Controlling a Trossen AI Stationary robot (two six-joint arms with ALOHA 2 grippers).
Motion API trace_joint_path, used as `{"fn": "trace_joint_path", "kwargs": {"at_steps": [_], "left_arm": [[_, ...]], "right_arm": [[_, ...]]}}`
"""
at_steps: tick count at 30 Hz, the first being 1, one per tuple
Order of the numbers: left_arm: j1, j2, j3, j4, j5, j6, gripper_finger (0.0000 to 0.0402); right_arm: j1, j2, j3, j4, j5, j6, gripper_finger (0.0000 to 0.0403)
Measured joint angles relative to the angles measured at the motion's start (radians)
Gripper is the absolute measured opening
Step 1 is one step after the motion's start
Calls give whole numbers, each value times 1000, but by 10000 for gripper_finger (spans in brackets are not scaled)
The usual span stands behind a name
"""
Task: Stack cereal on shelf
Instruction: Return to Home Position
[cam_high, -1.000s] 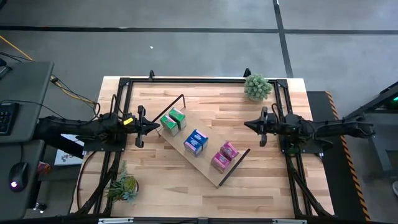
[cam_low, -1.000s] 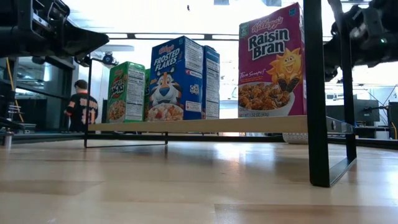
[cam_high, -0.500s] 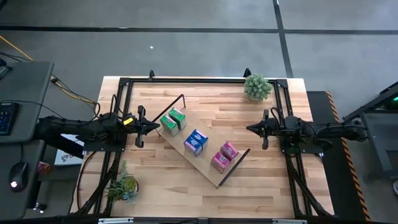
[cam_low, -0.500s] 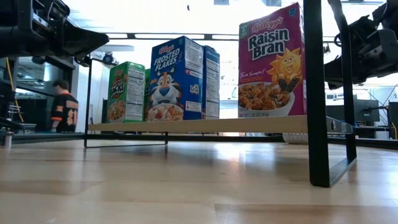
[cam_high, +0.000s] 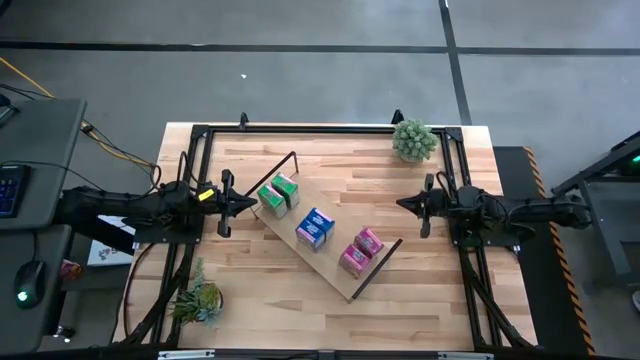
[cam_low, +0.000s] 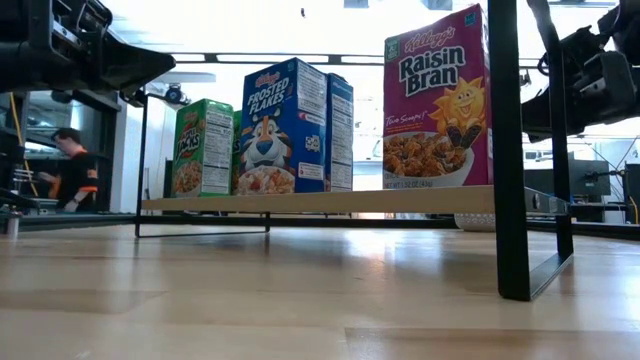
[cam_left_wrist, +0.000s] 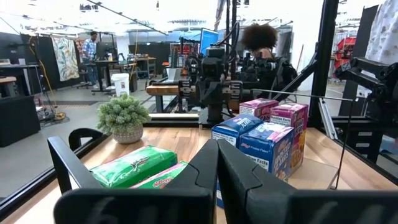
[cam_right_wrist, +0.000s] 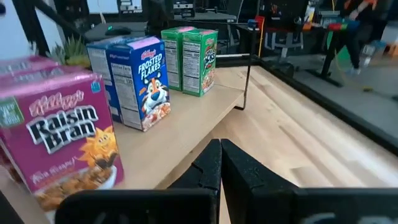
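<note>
1. From above: saw the shelf (cam_high: 333, 272) lying slantwise in the middle of the desk (cam_high: 300, 312), with the green boxes (cam_high: 278, 193), blue boxes (cam_high: 314, 228) and pink boxes (cam_high: 361, 250) in pairs along it. Found the left hand (cam_high: 242, 203) just beside the green end and the right hand (cam_high: 402, 204) off to the side of the pink end, both holding nothing.
2. From desk height: read the box fronts, hidden from above. Spotted a person (cam_low: 68, 165) far off in the room.
3. From the left wrist: saw the fingers (cam_left_wrist: 202, 171) pressed together on nothing. Caught a potted plant (cam_left_wrist: 123, 115) past the green boxes.
4. From the right wrist: saw those fingers (cam_right_wrist: 205, 171) clenched too, empty, facing all three pairs upright on the shelf.
5. Judged the stacking done and the going-home step in hand. Needed next only to keep both arms where they were.
</note>
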Motion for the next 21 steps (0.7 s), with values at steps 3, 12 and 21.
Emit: {"fn": "trace_joint_path", "kwargs": {"at_steps": [3,12,21], "left_arm": [[0,0,0,0,0,0,1],[0,0,0,0,0,0,1],[0,0,0,0,0,0,1]], "right_arm": [[0,0,0,0,-3,75,0],[0,0,-1,0,-3,140,0],[0,0,-1,0,-2,136,0]]}}
